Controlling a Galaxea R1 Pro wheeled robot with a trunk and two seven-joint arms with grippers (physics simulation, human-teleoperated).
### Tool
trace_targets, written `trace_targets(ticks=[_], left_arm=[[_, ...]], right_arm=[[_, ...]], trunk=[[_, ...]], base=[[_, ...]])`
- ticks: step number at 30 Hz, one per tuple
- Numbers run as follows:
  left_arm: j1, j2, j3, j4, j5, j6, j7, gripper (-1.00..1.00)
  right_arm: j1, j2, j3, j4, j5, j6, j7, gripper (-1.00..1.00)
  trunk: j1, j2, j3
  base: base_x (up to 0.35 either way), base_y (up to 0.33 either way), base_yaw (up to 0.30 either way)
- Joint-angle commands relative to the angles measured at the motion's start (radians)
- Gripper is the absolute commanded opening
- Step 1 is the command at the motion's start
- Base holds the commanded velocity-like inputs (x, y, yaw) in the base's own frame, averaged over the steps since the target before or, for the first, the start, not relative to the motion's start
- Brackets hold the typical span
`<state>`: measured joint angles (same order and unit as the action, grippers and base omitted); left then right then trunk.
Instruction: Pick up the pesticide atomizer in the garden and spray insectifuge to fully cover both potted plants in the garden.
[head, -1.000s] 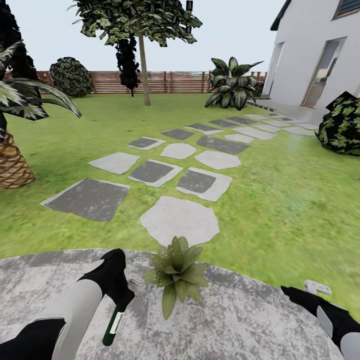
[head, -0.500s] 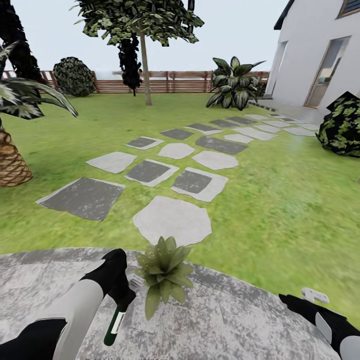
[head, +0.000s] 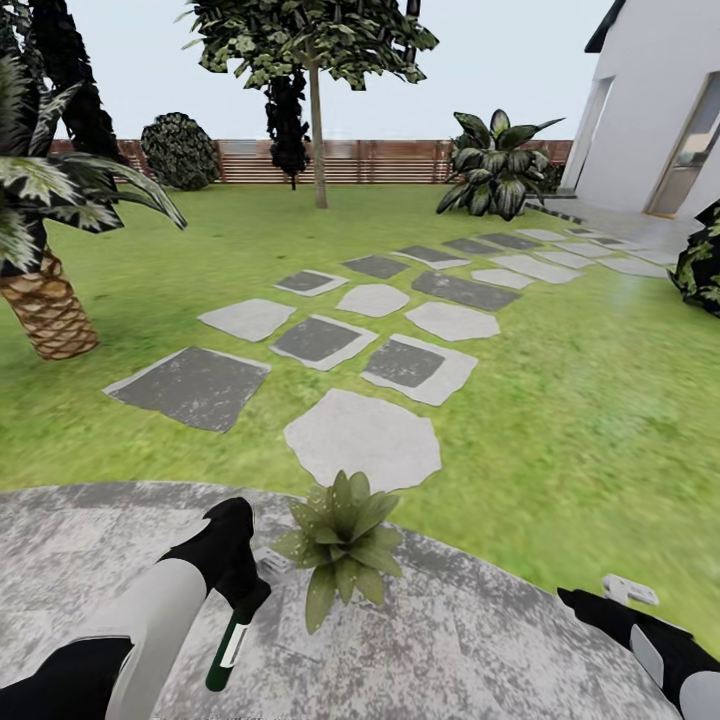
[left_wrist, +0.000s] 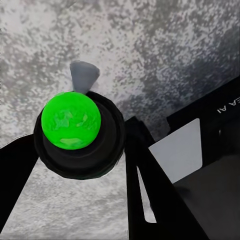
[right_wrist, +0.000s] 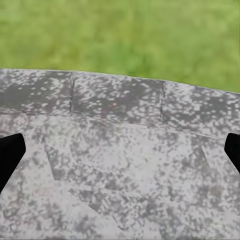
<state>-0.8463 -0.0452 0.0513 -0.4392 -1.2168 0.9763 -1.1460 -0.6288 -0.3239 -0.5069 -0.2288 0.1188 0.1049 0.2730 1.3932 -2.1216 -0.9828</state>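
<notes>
My left gripper (head: 243, 588) is shut on the pesticide atomizer (head: 228, 648), whose dark green body with a pale label hangs down over the patio. The left wrist view looks along the bottle's bright green end (left_wrist: 71, 120), with the left gripper (left_wrist: 80, 165) clamped around the dark body. One potted plant (head: 343, 540), a low rosette of pointed leaves, stands on the patio just right of the bottle, its pot hidden by leaves. My right gripper (head: 590, 605) hovers low at the patio's right edge; it is open (right_wrist: 120, 150), with nothing between the fingertips (right_wrist: 10, 150).
The round mottled patio (head: 480, 640) lies under both arms. Grey stepping slabs (head: 365, 440) lead across the lawn toward the house (head: 650, 120). A palm trunk (head: 45, 310) stands at the left, a dark bush (head: 705, 260) at the right, a wooden fence (head: 380, 160) behind.
The whole picture has shifted right, so the camera has swung left. Both arms keep their places in the view, and the left gripper still holds the bottle.
</notes>
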Motion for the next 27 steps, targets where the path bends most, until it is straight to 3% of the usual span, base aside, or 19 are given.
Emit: trace_targets(ticks=[1, 7, 23, 27], left_arm=[[0.0, -0.001, 0.005, -0.001, -0.01, 0.006, -0.009, -1.0], [0.0, -0.002, 0.005, -0.001, -0.01, 0.006, -0.009, -1.0], [-0.005, -0.001, 0.005, -0.001, -0.012, 0.006, -0.009, -1.0], [-0.005, 0.001, 0.005, -0.001, -0.012, 0.005, -0.009, -1.0]], right_arm=[[0.0, 0.0, -0.009, -0.002, 0.011, 0.006, 0.006, 1.0], [0.0, 0.001, -0.01, 0.0, 0.006, 0.006, 0.006, 1.0], [0.0, 0.001, -0.008, 0.0, 0.013, 0.006, 0.006, 1.0], [0.0, 0.001, -0.008, 0.0, 0.014, 0.006, 0.006, 1.0]], trunk=[[0.0, 0.0, -0.001], [0.0, 0.0, -0.002], [0.0, 0.0, -0.002], [0.0, 0.0, -0.003]], base=[[0.0, 0.0, 0.22], [0.0, -0.078, 0.102], [0.0, -0.308, 0.15], [0.0, -0.105, 0.067]])
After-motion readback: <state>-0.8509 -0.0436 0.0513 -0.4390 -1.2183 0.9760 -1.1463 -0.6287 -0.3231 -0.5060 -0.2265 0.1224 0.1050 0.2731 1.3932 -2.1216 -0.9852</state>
